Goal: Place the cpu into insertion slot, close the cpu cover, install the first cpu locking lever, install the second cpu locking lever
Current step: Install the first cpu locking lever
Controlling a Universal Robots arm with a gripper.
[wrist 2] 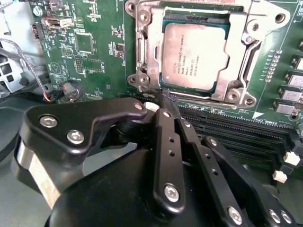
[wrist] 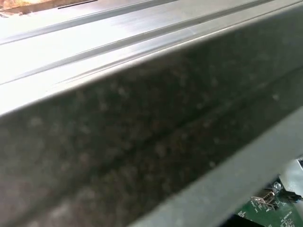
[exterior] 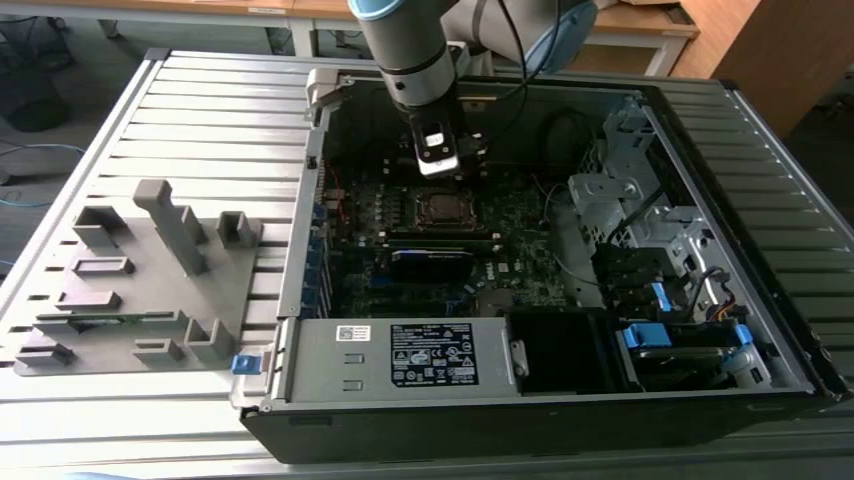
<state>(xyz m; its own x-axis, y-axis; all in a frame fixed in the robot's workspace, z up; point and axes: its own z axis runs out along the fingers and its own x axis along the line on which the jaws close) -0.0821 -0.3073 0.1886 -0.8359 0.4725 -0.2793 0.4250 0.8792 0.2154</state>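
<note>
The cpu [wrist 2: 196, 56] lies flat in the insertion slot [exterior: 442, 207] on the green motherboard, its silver top facing up. The cpu cover [wrist 2: 150, 45], a silver metal frame, lies down around the chip. In the second wrist view my gripper [wrist 2: 169, 98] is shut, with nothing visible between its black fingers [wrist 2: 163, 142]. Its tips sit right at one corner of the socket frame, beside a screw. In the exterior view the gripper [exterior: 441, 172] hangs inside the open computer case, just behind the socket.
Long black memory slots [wrist 2: 236, 127] run beside the socket. Thin cables [wrist 2: 28, 71] trail near the board's edge. A power supply [exterior: 400, 355] and drive bays [exterior: 641, 220] crowd the case. A grey fixture tray [exterior: 147, 280] sits at the exterior view's left. A case wall [wrist: 142, 142] looms close.
</note>
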